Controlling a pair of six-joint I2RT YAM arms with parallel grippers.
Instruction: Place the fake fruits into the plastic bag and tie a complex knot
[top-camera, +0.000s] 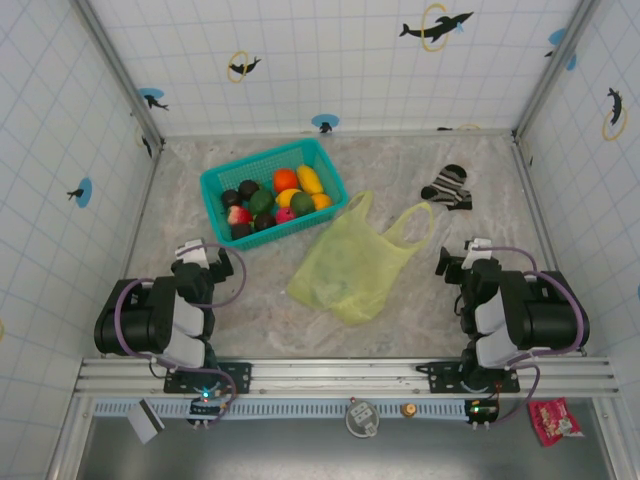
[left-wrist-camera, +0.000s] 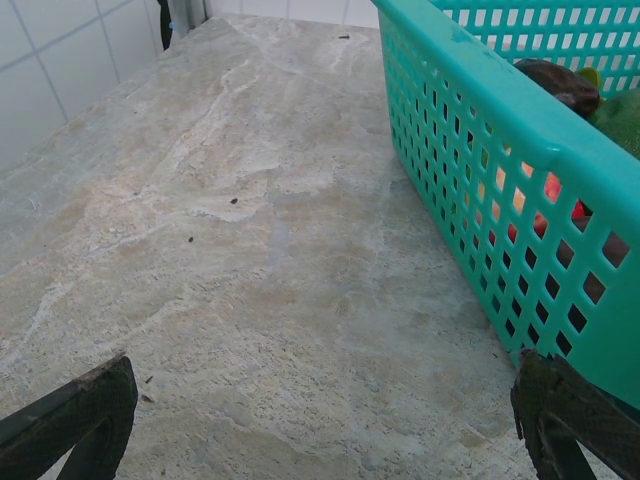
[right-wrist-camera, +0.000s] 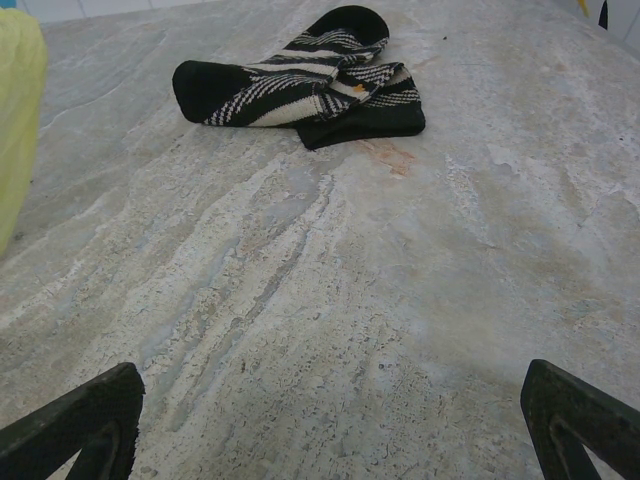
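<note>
Plastic bag limp, mouth seemingly flat, left fingers and right fingers apart and empty; could skid on the desk or spill glossy fruits.

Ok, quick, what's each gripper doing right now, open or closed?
Left gripper: open, holding nothing.
Right gripper: open, holding nothing.

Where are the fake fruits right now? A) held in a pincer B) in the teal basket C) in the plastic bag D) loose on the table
B: the fake fruits all sit inside the teal basket, with the plastic bag lying beside it.
</note>
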